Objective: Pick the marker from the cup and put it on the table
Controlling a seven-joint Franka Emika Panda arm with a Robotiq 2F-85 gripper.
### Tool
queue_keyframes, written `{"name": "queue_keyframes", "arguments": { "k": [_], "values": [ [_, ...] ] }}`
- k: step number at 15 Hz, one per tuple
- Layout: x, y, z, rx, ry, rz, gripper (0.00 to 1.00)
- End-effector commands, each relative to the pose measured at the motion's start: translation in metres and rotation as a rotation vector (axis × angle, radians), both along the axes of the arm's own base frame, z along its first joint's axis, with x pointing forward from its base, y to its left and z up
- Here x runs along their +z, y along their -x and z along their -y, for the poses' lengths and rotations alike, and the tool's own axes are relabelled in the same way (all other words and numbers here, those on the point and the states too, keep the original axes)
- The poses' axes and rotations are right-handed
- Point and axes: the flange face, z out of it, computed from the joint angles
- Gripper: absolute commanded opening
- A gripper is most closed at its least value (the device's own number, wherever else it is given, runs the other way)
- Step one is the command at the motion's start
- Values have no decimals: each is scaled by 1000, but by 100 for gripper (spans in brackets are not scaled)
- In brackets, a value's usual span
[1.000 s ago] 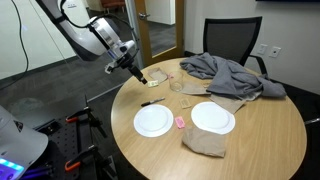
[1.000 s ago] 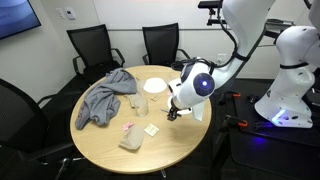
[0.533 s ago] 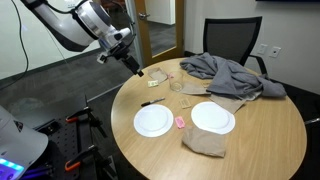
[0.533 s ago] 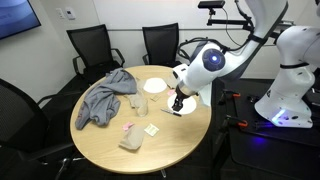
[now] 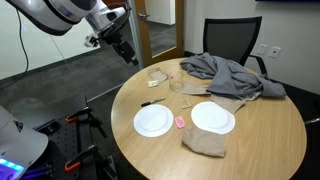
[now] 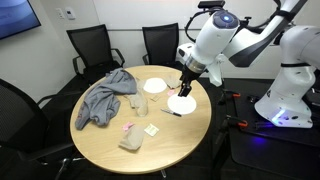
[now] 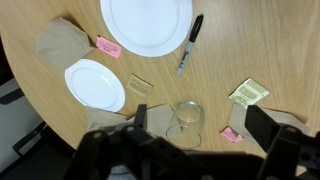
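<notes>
Your gripper (image 7: 190, 165) hangs wide and empty, above the counter (image 7: 260, 40) edge near the cup (image 7: 188, 118). Marker (image 7: 190, 42) lies just beside a plate (image 7: 145, 22); its print is unreadable.

above the surface (image 5: 268, 128): open air; the pincer (image 5: 130, 57) hangs high near the rim, clear of everything.
marker (image 7: 190, 43): flat on bare wood, just beside the big plate (image 7: 146, 22); its other side is free.
cup (image 7: 188, 117): upright, tan paper against one side; yellow note (image 7: 248, 93) near.
plate gap: pink lump (image 5: 179, 122) sits in it.
chair side: grey cloth (image 5: 225, 72) heaps up, blocking.
</notes>
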Motion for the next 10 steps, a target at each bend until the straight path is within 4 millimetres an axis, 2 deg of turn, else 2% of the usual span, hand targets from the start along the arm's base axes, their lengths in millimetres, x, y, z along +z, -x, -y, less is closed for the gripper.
{"name": "queue_keyframes", "arguments": {
  "k": [1, 3, 4, 6, 10],
  "values": [
    [26, 18, 15, 42, -41, -21, 100],
    [35, 22, 18, 58, -64, -44, 100],
    [24, 9, 11, 38, -56, -40, 100],
    [30, 13, 14, 52, -69, -42, 100],
    [31, 17, 15, 54, -68, -43, 100]
  ]
}}
